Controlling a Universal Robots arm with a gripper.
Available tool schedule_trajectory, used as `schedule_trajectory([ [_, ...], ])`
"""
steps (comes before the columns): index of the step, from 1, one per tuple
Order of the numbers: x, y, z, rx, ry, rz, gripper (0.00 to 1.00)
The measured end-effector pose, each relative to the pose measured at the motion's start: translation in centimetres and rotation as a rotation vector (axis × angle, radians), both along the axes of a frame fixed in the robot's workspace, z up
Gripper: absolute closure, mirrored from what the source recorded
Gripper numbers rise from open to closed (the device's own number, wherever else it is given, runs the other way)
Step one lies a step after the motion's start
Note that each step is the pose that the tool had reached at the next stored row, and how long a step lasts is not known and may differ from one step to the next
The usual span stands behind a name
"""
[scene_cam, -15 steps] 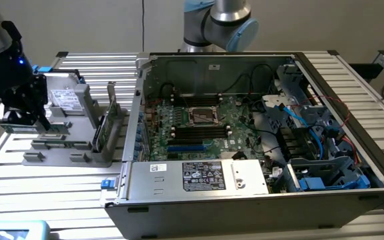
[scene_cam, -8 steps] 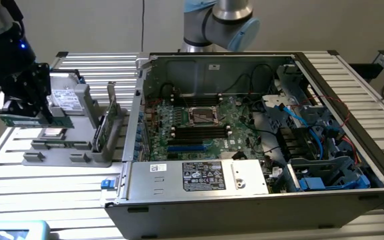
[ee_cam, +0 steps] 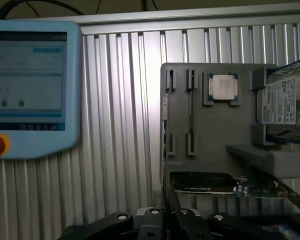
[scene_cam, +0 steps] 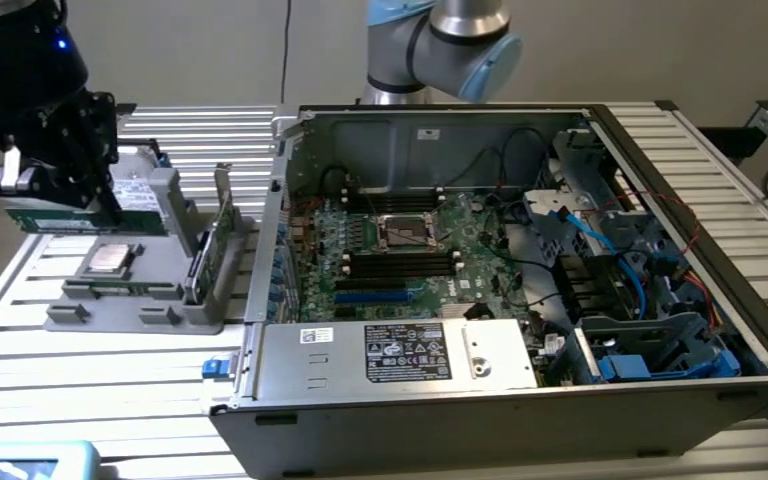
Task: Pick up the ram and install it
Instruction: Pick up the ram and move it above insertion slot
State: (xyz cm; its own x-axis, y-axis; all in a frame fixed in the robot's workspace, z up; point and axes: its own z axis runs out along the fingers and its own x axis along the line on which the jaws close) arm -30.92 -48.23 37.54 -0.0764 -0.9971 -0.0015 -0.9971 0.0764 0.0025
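My gripper (scene_cam: 57,203) hangs at the exterior view's far left, above the grey parts holder (scene_cam: 131,300). It is shut on the ram (scene_cam: 91,222), a long thin green stick held level just under the fingers, clear of the holder. In the wrist view the black fingers (ee_cam: 155,222) sit close together over the holder's edge (ee_cam: 200,145). The open computer case (scene_cam: 704,300) lies to the exterior view's right, and the black memory slots (scene_cam: 398,262) on its motherboard are well away from the gripper.
The holder also carries a CPU (ee_cam: 222,87), a silver hard drive (ee_cam: 282,102) and a green expansion card (ee_cam: 220,189). A teach pendant (ee_cam: 30,85) lies on the slatted table beside it. Cables and drive cages crowd the case's right side (scene_cam: 611,260).
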Motion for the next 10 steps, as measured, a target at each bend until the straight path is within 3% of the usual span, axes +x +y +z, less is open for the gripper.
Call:
schedule_trajectory([
  [6,2.6,-0.34,2.63,0.0032,0.0013,0.000,0.86],
  [10,4.4,-0.38,3.26,0.0042,0.0019,0.000,0.86],
])
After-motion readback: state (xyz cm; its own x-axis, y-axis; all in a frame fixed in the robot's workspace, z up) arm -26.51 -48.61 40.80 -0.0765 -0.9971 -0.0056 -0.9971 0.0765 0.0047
